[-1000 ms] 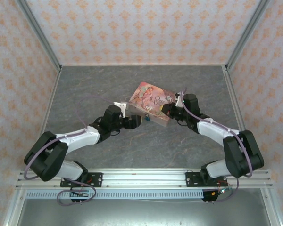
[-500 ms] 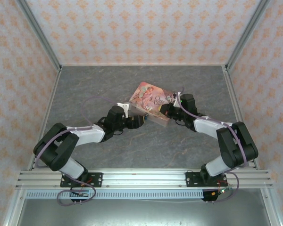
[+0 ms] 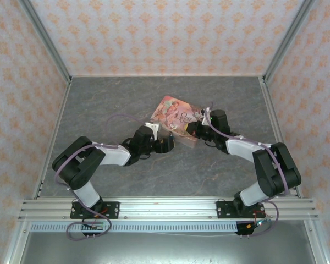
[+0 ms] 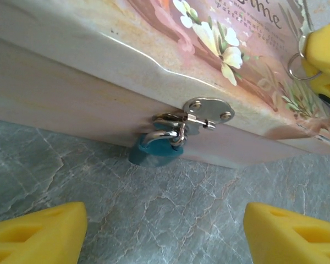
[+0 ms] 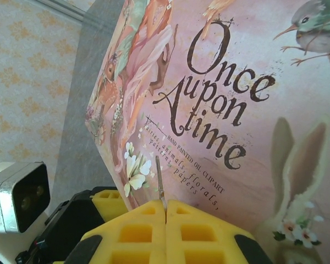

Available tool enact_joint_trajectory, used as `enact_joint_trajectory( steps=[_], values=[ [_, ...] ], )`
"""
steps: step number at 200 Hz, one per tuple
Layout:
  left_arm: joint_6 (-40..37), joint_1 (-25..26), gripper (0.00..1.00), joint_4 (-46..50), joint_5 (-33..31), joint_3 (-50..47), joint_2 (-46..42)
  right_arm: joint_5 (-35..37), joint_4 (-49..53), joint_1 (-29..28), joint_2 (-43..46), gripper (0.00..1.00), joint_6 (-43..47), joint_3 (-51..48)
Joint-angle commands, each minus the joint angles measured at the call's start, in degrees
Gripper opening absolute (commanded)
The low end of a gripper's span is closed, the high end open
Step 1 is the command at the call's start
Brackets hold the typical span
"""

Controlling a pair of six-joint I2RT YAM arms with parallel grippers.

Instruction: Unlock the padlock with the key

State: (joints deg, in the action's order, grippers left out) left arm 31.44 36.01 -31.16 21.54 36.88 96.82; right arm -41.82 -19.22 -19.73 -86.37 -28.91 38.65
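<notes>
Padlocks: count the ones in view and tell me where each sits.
1. The padlock hangs on the silvery hasp at the front wall of the tin, down near the table, ahead of the open left gripper. More could be hidden behind the tin.

Quick count: one pink tin (image 3: 176, 118), one teal padlock (image 4: 154, 152), one thin key (image 5: 161, 184), two grippers: left gripper (image 4: 165, 228), right gripper (image 5: 166, 220).

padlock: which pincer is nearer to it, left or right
Left. The left pincer is open just in front of the padlock, facing it. The right pincer sits off to the side by the tin lid, shut on the key.
</notes>
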Motion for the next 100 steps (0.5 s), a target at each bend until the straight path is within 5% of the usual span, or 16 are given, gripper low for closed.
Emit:
enact_joint_trajectory(
  steps=[1,100],
  values=[
    [-2.25,0.47,0.74,-2.19,-2.36,2.13,0.79,0.65,4.64,-0.09,0.59,0.0,1.63,-0.69],
    [-7.11,0.45,0.7,-2.93,-4.62,3.58,3.96,0.59,4.9,-0.14,0.27,0.0,1.94,-0.25]
  ],
)
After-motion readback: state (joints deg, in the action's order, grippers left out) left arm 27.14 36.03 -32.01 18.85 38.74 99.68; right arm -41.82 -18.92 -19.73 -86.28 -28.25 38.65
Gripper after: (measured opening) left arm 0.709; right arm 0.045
